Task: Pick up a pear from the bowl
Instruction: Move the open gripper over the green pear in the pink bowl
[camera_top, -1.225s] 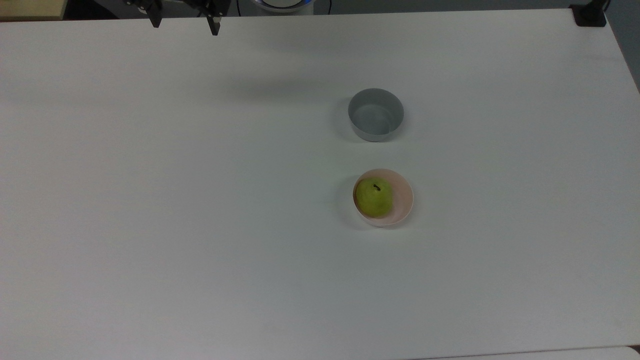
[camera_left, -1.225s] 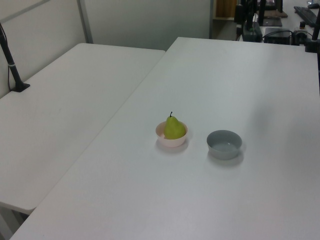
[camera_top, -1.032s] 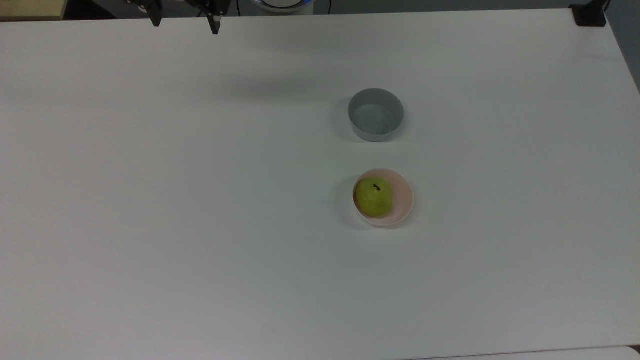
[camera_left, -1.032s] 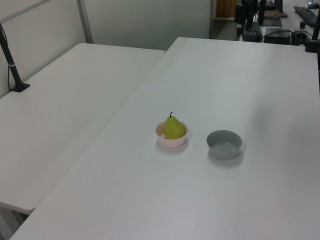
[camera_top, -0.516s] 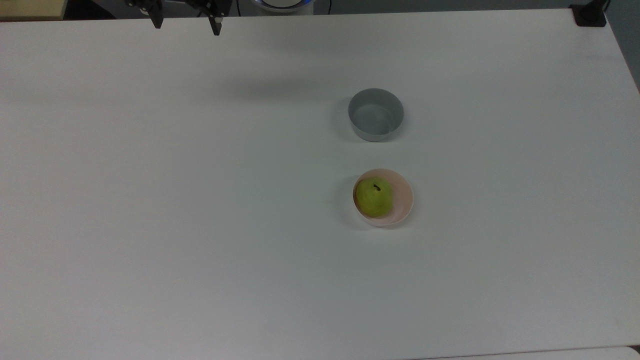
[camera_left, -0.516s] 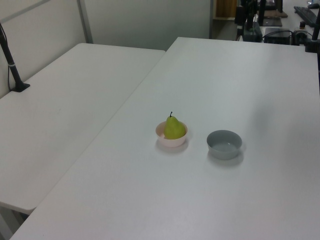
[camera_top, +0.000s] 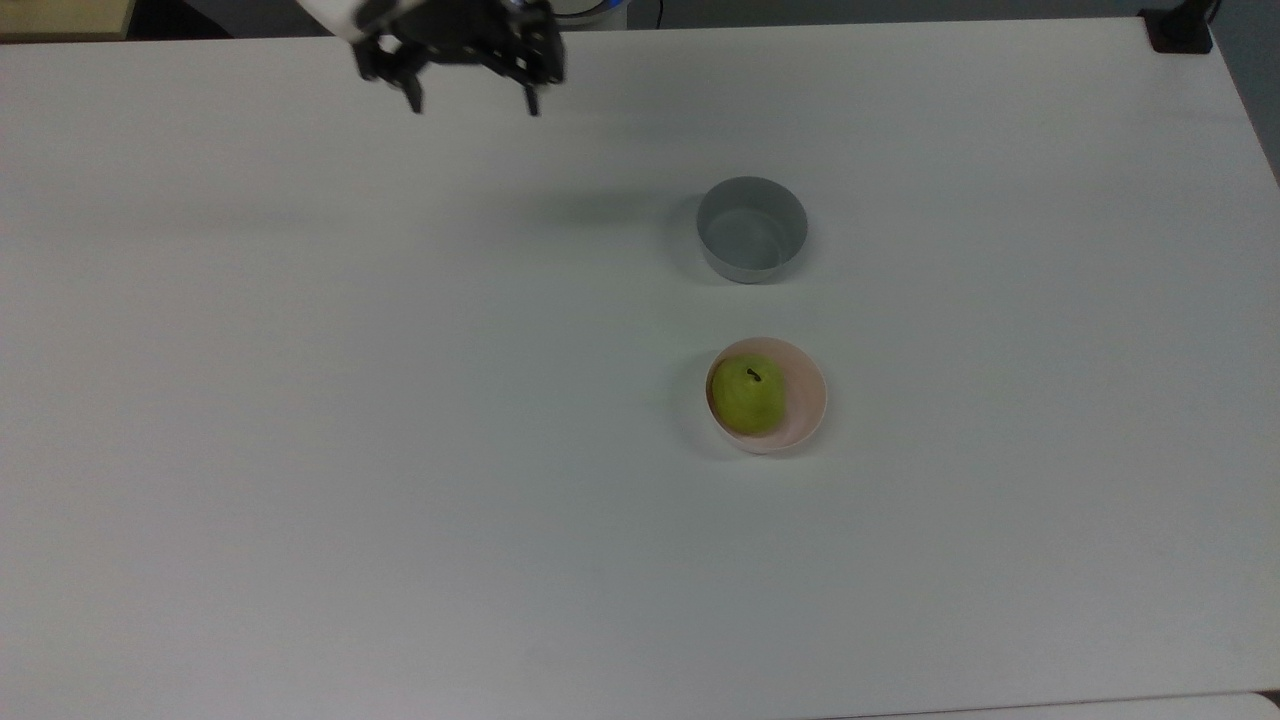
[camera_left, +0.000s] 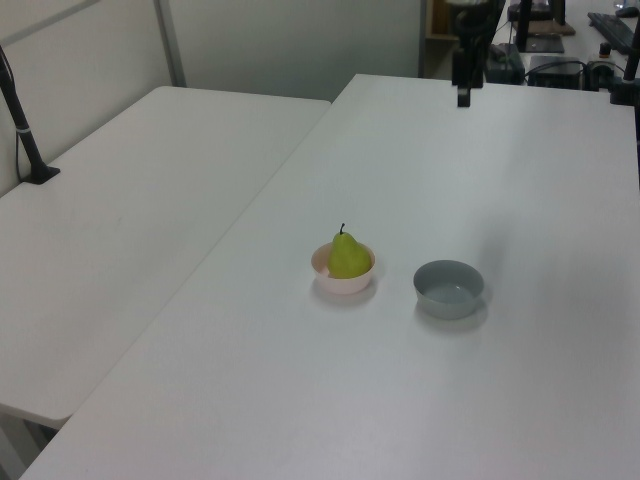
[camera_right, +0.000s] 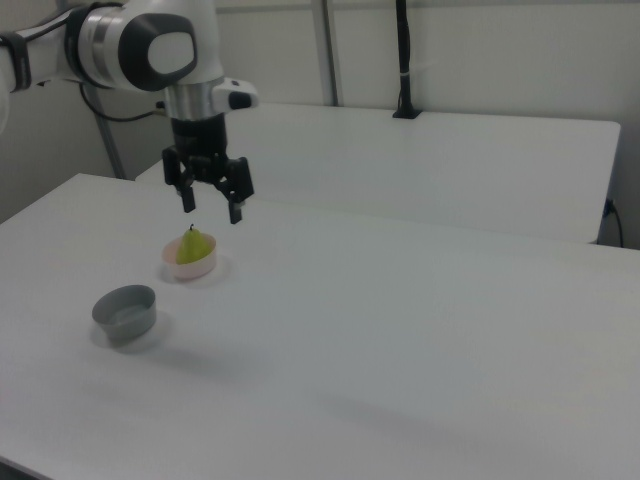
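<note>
The bench (camera_top: 300, 450) was a broad white surface carrying two bowls and little else. The arm (camera_right: 130, 45) reached in from the top view's upper edge, with the gripper (camera_top: 470, 100) held high above the bench near its far side, fingers pointing down and spread wide, holding nothing.

The grey bowl (camera_top: 752, 230) stood empty, between the gripper and the task's items along the top view's diagonal but apart from both. The bowl (camera_top: 805, 400), pale pink and shallow, sat just below the grey bowl in the top view, with a clear gap between them.

The pear (camera_top: 748, 396) stood upright in the bowl, stem uppermost, resting toward the top view's left side of the bowl's interior. Its long axis ran vertically, as the left view confirmed, with the pear (camera_left: 348, 256) rising above the rim.

From the gripper, the pear lay well apart, toward the top view's lower right. In my judgement the coming move called for a long traverse in that direction, passing over or beside the grey bowl, then a descent astride the pear's body.
</note>
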